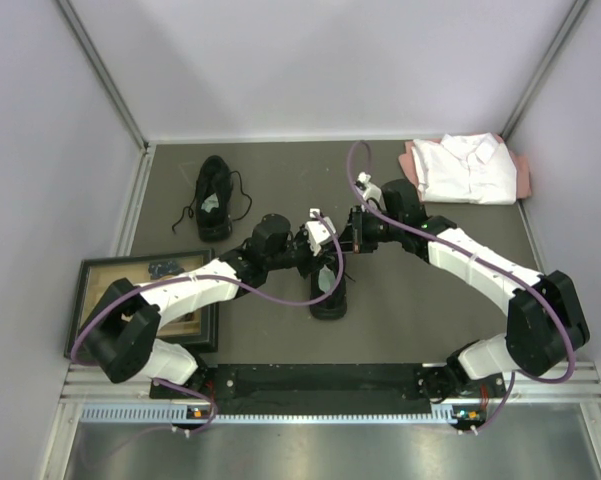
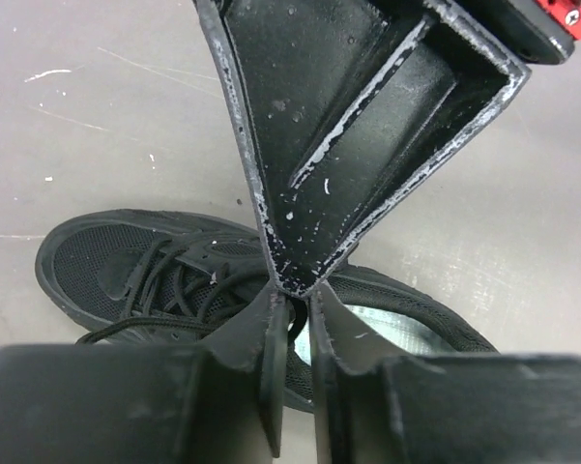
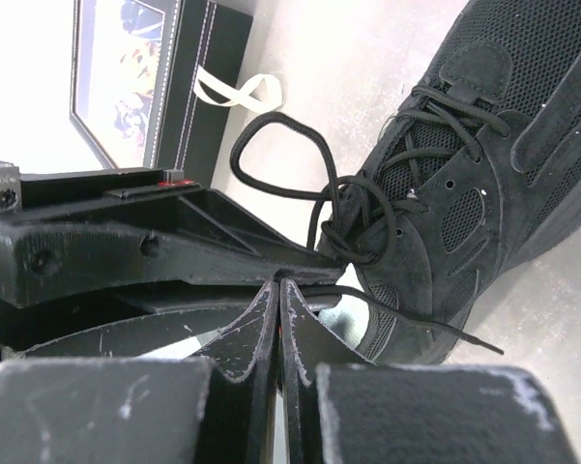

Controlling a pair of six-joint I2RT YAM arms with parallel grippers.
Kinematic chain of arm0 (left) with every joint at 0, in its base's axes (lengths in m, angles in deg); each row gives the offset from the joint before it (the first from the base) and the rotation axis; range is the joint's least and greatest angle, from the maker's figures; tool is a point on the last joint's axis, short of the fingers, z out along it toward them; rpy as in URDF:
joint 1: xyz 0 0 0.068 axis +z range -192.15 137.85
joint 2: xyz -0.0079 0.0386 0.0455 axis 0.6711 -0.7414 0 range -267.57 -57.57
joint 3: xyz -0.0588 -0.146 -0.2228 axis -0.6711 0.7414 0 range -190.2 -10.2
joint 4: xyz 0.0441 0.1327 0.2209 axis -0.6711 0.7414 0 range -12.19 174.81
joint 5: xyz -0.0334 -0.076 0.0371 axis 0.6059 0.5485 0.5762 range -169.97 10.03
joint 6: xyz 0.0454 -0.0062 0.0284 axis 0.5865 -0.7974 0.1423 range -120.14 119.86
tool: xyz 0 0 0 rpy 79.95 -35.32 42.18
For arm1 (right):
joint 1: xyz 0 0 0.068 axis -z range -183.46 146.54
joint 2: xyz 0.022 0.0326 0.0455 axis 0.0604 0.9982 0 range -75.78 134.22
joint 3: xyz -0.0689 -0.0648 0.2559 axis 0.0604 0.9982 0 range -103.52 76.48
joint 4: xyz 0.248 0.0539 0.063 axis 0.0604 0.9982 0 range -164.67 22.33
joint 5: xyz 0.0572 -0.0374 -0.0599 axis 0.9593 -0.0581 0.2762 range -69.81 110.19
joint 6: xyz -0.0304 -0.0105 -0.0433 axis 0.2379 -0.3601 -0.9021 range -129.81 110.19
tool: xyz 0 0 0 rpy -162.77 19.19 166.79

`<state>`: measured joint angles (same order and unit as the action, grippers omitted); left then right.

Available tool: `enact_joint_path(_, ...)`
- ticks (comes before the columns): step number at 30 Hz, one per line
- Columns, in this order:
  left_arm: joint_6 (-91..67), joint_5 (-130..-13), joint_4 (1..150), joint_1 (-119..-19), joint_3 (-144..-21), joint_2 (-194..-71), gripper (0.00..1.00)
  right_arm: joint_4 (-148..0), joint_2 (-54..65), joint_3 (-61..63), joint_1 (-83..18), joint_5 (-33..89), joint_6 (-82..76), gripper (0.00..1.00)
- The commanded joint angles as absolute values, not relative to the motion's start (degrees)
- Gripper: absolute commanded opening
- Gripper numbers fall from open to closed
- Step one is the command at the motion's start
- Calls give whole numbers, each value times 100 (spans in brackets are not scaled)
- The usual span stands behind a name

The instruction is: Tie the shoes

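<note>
Black shoe (image 1: 328,292) is seen lying just under both grippers; its lace (image 3: 416,324) is pinched in the shut right gripper (image 3: 278,290), judged for pulling taut, while the left gripper (image 2: 295,314) is narrowed to a slit, hold unclear; 2nd shoe (image 1: 215,195) is left well apart

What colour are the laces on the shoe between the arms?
Black laces, matching the shoe; clearest in the right wrist view.
</note>
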<state>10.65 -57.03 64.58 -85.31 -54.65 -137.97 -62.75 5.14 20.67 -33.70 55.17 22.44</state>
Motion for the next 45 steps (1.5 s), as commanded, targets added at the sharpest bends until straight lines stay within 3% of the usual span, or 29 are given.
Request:
enact_joint_path(1, 1146, -5747, 6305, -8522, -5547, -13747, 13, -6430, 403, 2050, -3344, 5648, 2306, 0)
enact_joint_path(11, 1357, -5651, 6366, -8495, -5538, -13711, 0, -6246, 341, 2015, -3186, 5727, 2218, 0)
enact_joint_path(12, 1384, -5633, 6384, -8495, -5546, -13720, 0, -6158, 341, 1980, -3159, 5728, 2183, 2)
enact_joint_path(13, 1419, -5624, 6401, -8495, -5546, -13711, 0, -6149, 332, 1936, -3133, 5745, 2166, 11)
enact_joint_path(16, 1498, -5554, 6462, -8487, -5573, -13711, 0, -5930, 323, 1752, -3054, 5789, 1920, 24)
enact_joint_path(19, 1612, -5484, 6498, -8487, -5582, -13703, 0, -5649, 341, 1523, -3053, 5763, 1577, 28)
enact_joint_path(30, 1735, -5413, 6542, -8487, -5634, -13738, 0, -5516, 648, 1443, -3203, 6035, 1761, 30)
enact_joint_path(45, 1797, -5255, 6551, -8487, -5661, -13720, 0, -5893, 991, 1478, -3335, 6342, 2130, 23)
